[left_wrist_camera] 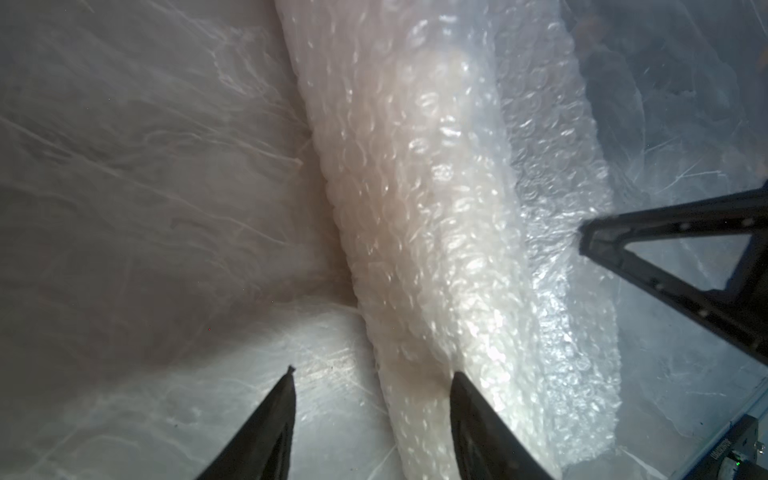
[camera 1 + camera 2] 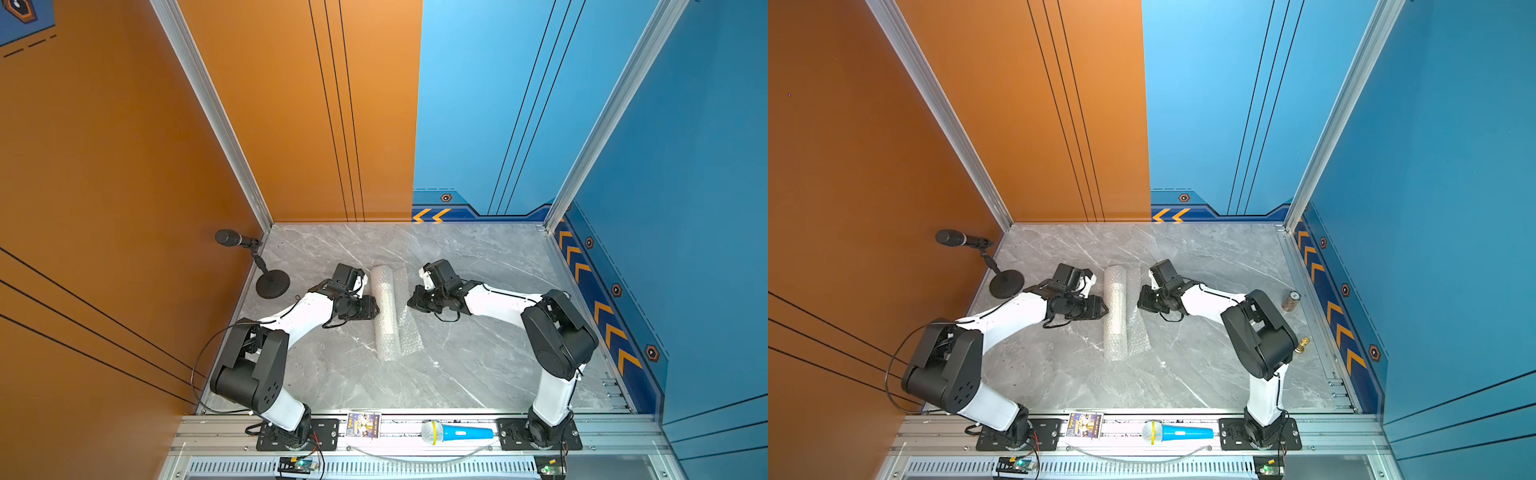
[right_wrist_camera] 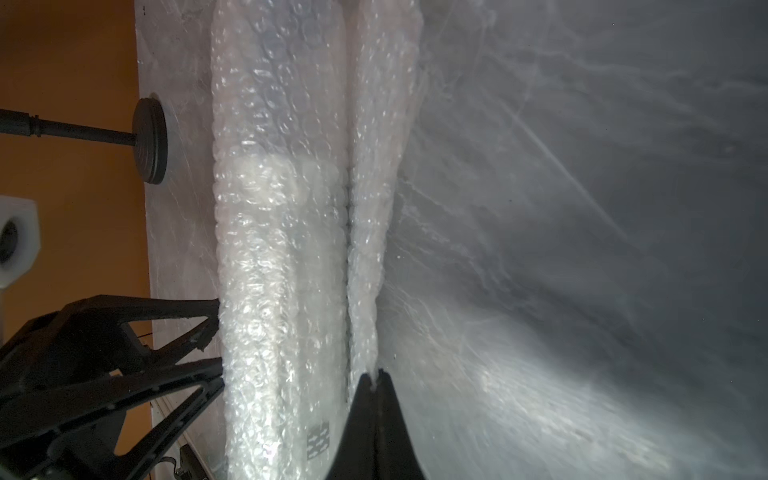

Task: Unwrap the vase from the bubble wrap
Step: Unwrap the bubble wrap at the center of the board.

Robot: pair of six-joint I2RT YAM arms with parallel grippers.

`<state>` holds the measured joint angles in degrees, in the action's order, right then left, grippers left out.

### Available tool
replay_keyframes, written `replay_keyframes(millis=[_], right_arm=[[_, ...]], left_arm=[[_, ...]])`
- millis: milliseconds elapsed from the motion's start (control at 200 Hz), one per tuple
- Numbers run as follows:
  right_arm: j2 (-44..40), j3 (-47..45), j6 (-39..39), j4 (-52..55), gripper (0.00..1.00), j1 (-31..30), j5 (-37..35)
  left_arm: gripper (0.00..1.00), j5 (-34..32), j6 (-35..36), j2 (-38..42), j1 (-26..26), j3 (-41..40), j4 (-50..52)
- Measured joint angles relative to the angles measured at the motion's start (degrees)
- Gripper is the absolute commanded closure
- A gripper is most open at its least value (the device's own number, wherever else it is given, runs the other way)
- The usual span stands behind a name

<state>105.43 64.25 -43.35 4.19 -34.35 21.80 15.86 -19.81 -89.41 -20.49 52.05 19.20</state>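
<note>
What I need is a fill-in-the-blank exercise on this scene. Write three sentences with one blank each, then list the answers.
1. The right pincer pinches a loose flap of the ____.
2. The left pincer grips nothing: its jaws stand ____.
3. The toy microphone lying on the front rail has a ____ handle.

Missing words: bubble wrap; open; blue.
</note>
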Motion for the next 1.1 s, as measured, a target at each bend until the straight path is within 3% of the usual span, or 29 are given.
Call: replay_keyframes(millis=[501,831,1096], right_arm=[[-8.9,-7.8,2.0,3.3,1.00,1.8,-2.5],[-9.3,-7.9,3.1,4.2,1.00,2.8,-2.6],[-10.5,-8.0,3.8,4.4,1.00,3.0,-2.5]], left_arm=[[0.40,-1.6,-0.9,-0.5,-2.8,1.6,1.5],[0.40,-13.0,1.9,-0.5,-15.3,14.0,6.7],[0.40,-18.8,2.9,-7.5,-19.3,19.9,9.7]])
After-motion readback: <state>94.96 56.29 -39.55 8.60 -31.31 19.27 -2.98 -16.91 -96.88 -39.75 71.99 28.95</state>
